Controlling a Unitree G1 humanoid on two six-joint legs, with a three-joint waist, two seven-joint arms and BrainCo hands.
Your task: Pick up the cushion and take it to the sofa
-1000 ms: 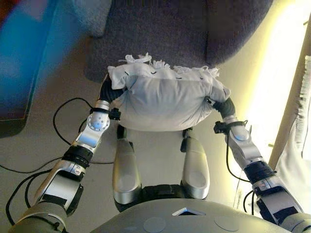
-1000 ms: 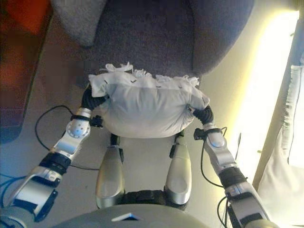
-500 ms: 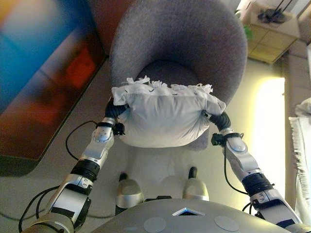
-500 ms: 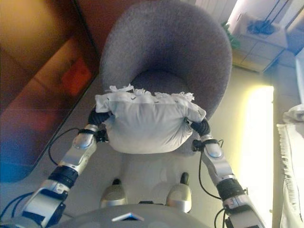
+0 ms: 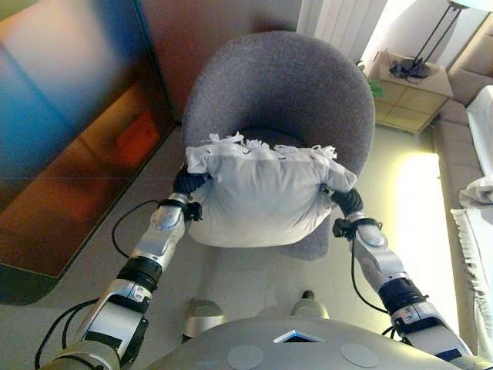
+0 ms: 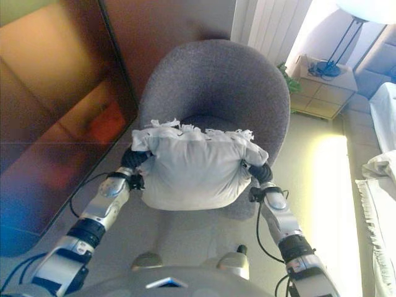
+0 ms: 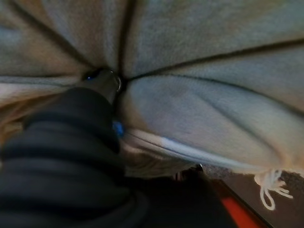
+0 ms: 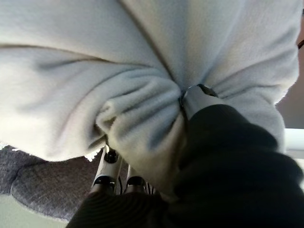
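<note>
A white cushion [image 5: 262,193] with a fringed far edge hangs in the air in front of me, over the front of a grey armchair [image 5: 285,85]. My left hand [image 5: 187,183] grips its left side and my right hand [image 5: 347,200] its right side. In the left wrist view the thumb [image 7: 102,80] digs into the cushion [image 7: 199,104], with folds radiating from it. The right wrist view shows the thumb [image 8: 194,95] and fingers [image 8: 111,175] pinching a bunch of the cushion's cloth [image 8: 137,118].
A dark glossy panel [image 5: 69,131] stands along the left. At the back right is a small wooden side table [image 5: 404,89] with a lamp foot. A pale sofa [image 5: 477,116] with white cloth [image 5: 474,193] lies along the right edge, past a strip of sunlit floor [image 5: 420,208].
The whole view has shifted, so the camera moved: the armchair now shows in full with the side table behind. The cushion stays held between both hands.
</note>
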